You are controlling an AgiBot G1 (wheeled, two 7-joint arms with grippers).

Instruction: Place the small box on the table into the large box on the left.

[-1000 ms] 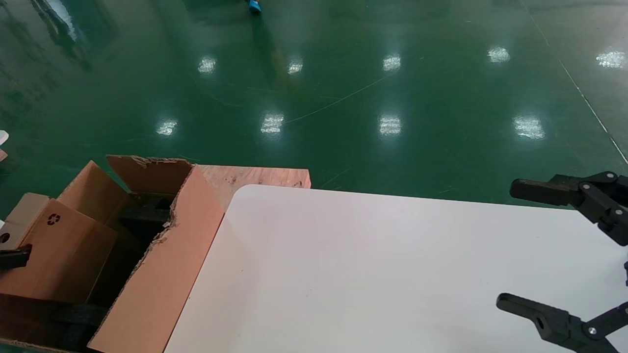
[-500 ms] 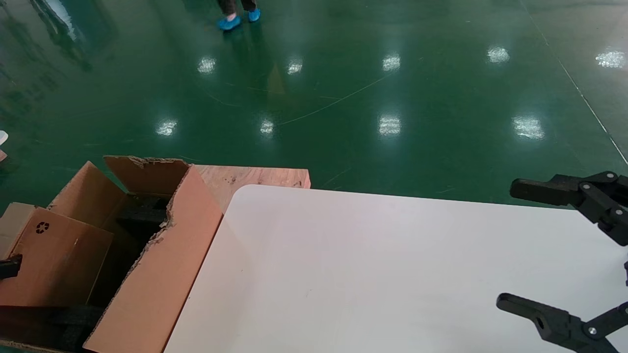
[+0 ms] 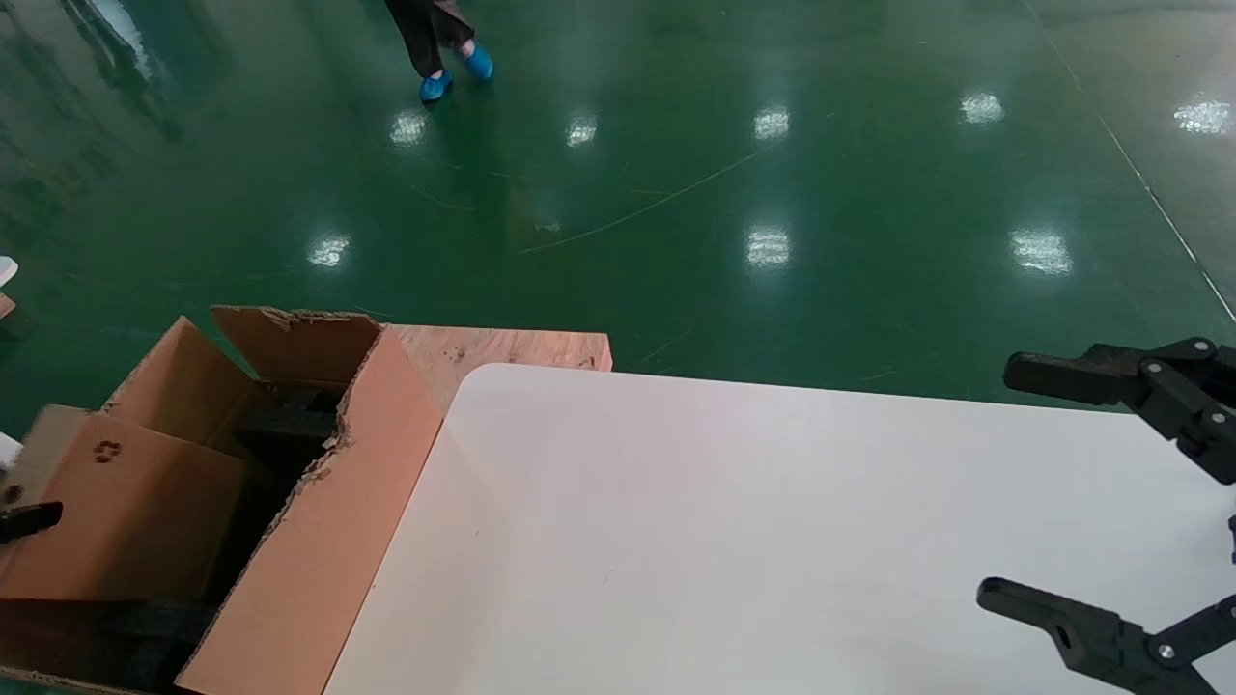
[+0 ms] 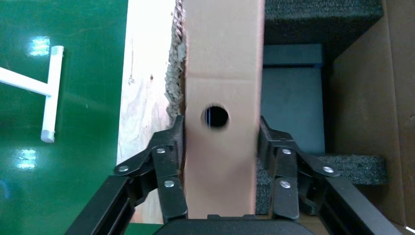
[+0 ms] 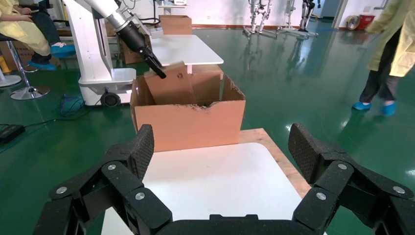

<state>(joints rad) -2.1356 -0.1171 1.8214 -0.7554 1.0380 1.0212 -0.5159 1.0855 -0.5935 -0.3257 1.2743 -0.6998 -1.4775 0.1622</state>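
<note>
You've got glossy green floor [image 3: 734, 193] all round, ceiling lights reflecting off it. Bare wooden board [image 3: 502, 347] sits past the white surface. Second white surface [image 5: 183, 49] further back, white pedestal base [image 5: 105, 81] beside it. Person in blue shoe covers [image 3: 454, 72] walking the floor.

small box [image 3: 126, 521]: flat brown carton, recycling mark and punched hole [image 4: 216, 116] showing, tilted, sitting partway down inside the large box
large box [image 3: 319, 541]: tall brown corrugated carton, ragged torn rim, dark foam [image 4: 313, 24] inside, right off the table's left edge
table [image 3: 772, 541]: smooth white top, rounded far-left corner
</note>
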